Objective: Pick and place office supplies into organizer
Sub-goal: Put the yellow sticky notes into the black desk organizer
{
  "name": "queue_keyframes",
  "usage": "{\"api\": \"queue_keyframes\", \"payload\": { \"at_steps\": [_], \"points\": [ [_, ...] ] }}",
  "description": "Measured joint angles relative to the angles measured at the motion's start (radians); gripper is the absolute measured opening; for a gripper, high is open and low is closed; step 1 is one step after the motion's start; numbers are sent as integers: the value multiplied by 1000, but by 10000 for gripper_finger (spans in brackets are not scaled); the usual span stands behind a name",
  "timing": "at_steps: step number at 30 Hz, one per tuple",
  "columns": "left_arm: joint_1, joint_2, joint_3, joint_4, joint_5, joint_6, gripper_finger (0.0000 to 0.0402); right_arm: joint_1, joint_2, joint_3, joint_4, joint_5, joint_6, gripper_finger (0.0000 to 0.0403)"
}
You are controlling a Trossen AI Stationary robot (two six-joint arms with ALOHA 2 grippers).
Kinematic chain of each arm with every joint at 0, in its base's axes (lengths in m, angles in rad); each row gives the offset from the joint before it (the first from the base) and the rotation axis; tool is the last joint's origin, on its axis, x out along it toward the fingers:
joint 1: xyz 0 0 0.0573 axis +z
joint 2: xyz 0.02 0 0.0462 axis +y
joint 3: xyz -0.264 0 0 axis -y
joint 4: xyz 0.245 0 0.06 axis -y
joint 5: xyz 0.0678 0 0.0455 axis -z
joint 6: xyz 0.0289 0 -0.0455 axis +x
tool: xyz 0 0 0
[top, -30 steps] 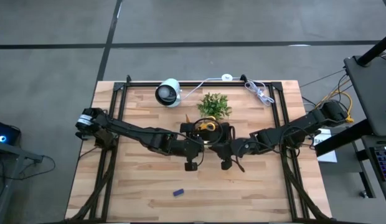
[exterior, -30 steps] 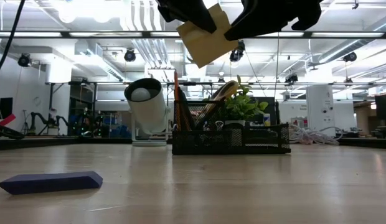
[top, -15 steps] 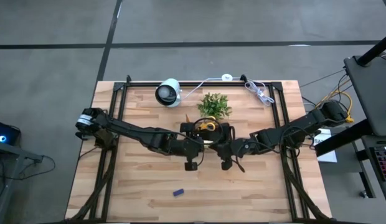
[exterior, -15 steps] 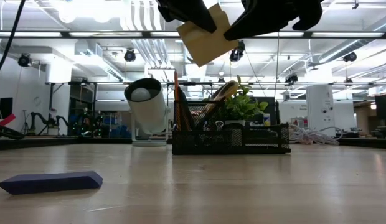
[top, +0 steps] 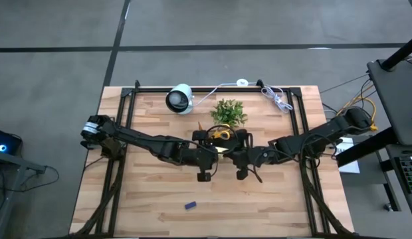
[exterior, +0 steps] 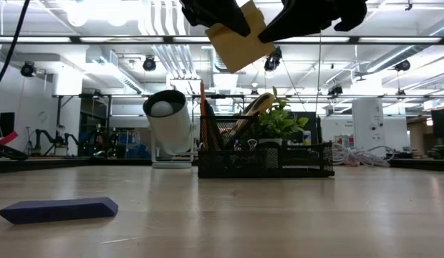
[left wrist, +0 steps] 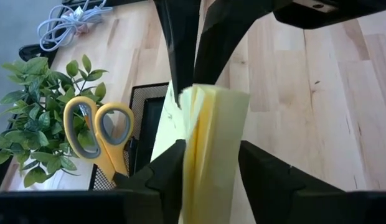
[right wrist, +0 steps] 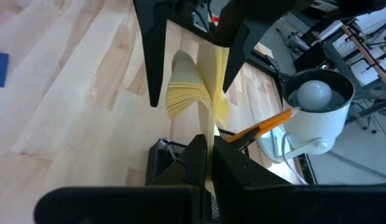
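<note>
**Sticky pad mid-handover above a part-filled organizer**

We judge the job well along but unfinished. On the pale, straight-grained wooden table, the black wire-mesh organizer sits at the centre of the low view, just in front of the leafy green plant and beside the glossy white round lamp. The yellow-handled scissors already stand in it with their looped handles upward, next to thin orange pencils.

Held in the air at the top centre of the low view is the yellow sticky-note pad, a soft square stack whose sheets fan apart at one edge. We see it between both claws. The right gripper is pressed together on a thin edge of the pad. The left gripper has its fingers spread on either side of the pad's thickness, with small gaps showing, so we take it as letting go.

Left to do, as we read it: lower the pad into a compartment, then fetch the flat, matte blue block, which lies alone on the wood low in the high view, well apart from the organizer.
</note>
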Motion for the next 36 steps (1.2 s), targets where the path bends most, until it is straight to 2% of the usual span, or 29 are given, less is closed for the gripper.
{"api": "queue_keyframes", "payload": {
  "at_steps": [6,19,29,36],
  "points": [
    [1,-2,0,-3,0,-4,149,0,-23,0,-97,24,51,8],
    [12,-80,-2,-18,-8,-2,151,51,-98,0,-304,106,254,8],
    [13,-197,-17,-67,-180,-3,151,113,-100,0,-444,188,462,8],
    [13,-300,-45,-65,-236,-3,151,158,-100,0,-508,241,578,8]
  ]
}}
